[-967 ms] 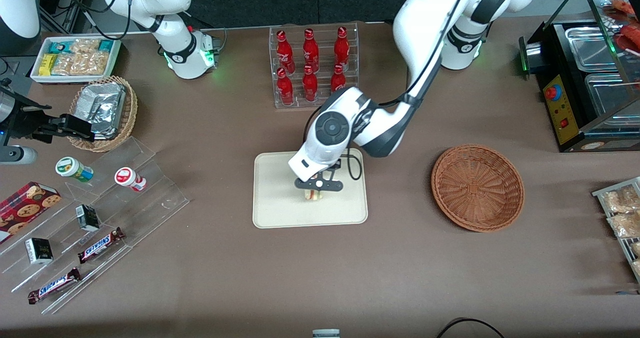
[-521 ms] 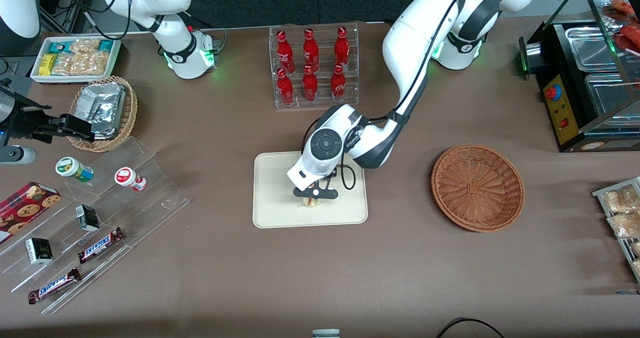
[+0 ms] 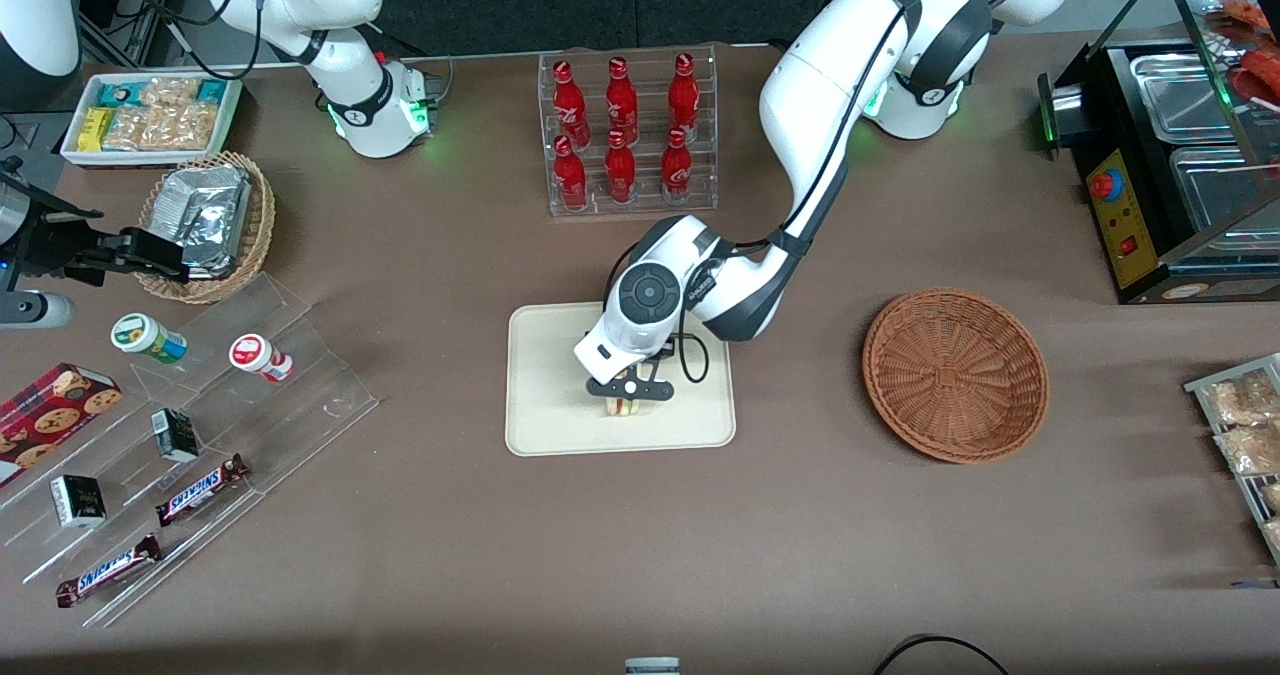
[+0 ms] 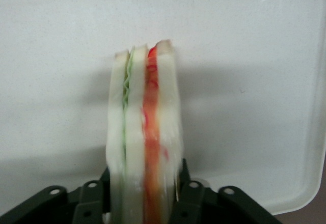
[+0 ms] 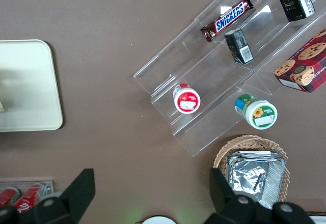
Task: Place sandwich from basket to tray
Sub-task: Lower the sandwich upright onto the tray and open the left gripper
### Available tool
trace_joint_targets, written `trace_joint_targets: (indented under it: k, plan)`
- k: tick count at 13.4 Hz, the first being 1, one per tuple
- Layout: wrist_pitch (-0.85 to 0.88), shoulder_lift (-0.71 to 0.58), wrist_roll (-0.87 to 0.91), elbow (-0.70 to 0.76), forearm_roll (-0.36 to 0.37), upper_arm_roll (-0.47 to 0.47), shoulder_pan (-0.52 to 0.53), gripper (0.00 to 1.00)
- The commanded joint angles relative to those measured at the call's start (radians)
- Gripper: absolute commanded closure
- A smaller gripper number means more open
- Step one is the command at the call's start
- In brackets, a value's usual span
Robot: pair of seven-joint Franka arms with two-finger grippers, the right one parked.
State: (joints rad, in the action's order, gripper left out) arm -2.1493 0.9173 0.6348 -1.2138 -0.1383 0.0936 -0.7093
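**Sandwich let go at the tray**

The end effector [image 3: 622, 401] hangs low over the tray [image 3: 545, 425], its fingers [image 4: 189, 196] opening around the sandwich [image 4: 144, 132] at both flat sides. The wedge stands on edge between them, with its green and red-orange filling layers running straight out from the end effector toward the tray's surface. The basket [image 3: 955, 374] sits on the desk [image 3: 800, 555], well apart, toward the working arm's end.

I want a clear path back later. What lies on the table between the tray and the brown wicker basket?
Nothing: in the front view only bare brown tabletop separates the tray from the basket. The gripper is letting go of the sandwich at the tray.
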Motion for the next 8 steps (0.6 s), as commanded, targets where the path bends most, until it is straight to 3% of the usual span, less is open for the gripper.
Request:
trace_joint_targets:
  k: [1,4,8]
  plan:
    - [0.032,-0.023,0.009,0.025,0.014,-0.015,-0.012,0.01]
    - [0.138,-0.104,0.002,-0.007,0.009,-0.015,0.023,0.01]
    - [0.177,-0.312,-0.14,-0.28,-0.001,-0.012,0.132,0.01]
